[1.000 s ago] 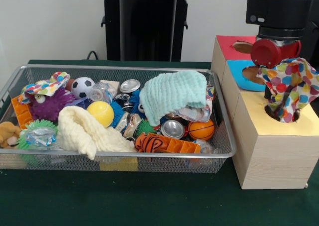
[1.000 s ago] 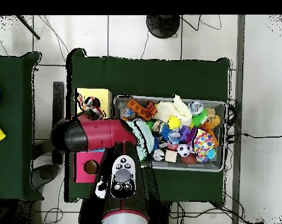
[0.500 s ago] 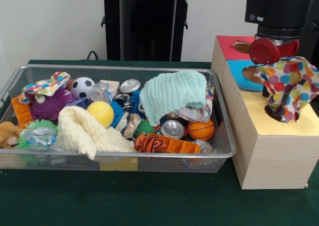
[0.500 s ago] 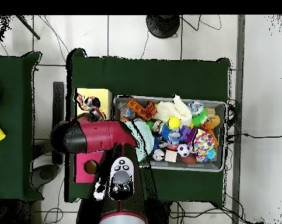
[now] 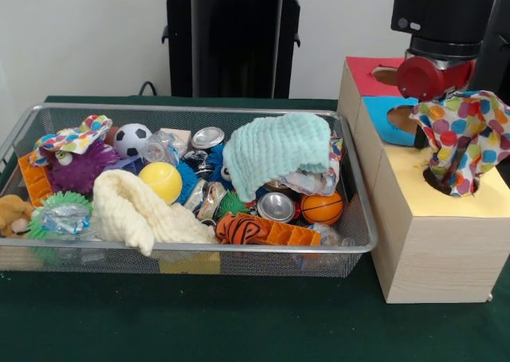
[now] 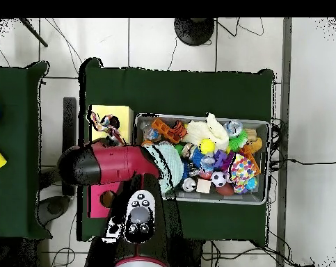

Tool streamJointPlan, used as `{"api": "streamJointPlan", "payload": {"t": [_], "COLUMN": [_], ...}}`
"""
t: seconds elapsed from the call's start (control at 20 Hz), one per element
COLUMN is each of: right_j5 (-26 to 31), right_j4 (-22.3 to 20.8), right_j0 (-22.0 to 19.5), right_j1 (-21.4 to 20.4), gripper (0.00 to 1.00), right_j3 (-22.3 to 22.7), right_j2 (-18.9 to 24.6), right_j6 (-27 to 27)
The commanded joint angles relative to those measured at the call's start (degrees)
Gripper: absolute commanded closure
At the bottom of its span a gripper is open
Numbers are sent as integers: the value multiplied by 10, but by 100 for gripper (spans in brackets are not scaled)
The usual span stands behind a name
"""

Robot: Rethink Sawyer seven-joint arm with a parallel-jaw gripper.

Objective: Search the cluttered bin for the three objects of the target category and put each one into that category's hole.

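Note:
A polka-dot cloth (image 5: 462, 143) stands bunched up over the round hole in the yellow-topped box (image 5: 414, 179), its lower end down in the hole. My arm's red wrist (image 5: 426, 76) hangs just above and behind it, and the gripper is hidden by the cloth. From overhead the cloth (image 6: 104, 125) shows at the yellow box (image 6: 118, 111), past the end of the red arm (image 6: 118, 161). In the wire bin (image 5: 351, 246) lie a mint cloth (image 5: 275, 151), a cream cloth (image 5: 135, 206) and a second polka-dot cloth (image 5: 72, 139).
Behind the yellow box stand a blue-topped box (image 5: 378, 111) and a red-topped box (image 5: 366, 71), each with a hole. The bin also holds balls, crushed cans (image 5: 276, 206), spiky toys and orange blocks. A black pedestal (image 5: 235, 39) rises behind the bin.
The arm's wrist has moved slightly sideways above the yellow box. The polka-dot cloth has shifted a little to the right, its lower end still in the hole.

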Motion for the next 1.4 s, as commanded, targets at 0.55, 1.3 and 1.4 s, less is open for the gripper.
{"api": "streamJointPlan", "payload": {"t": [0.55,1.3,1.4], "right_j5": [214,365,378], "right_j4": [39,59,59], "right_j0": [3,-12,-18], "right_j1": [-61,-43,-26], "gripper": [100,100,100], "right_j3": [46,-156,-188], "right_j2": [1,53,58], "right_j6": [114,94,91]}}
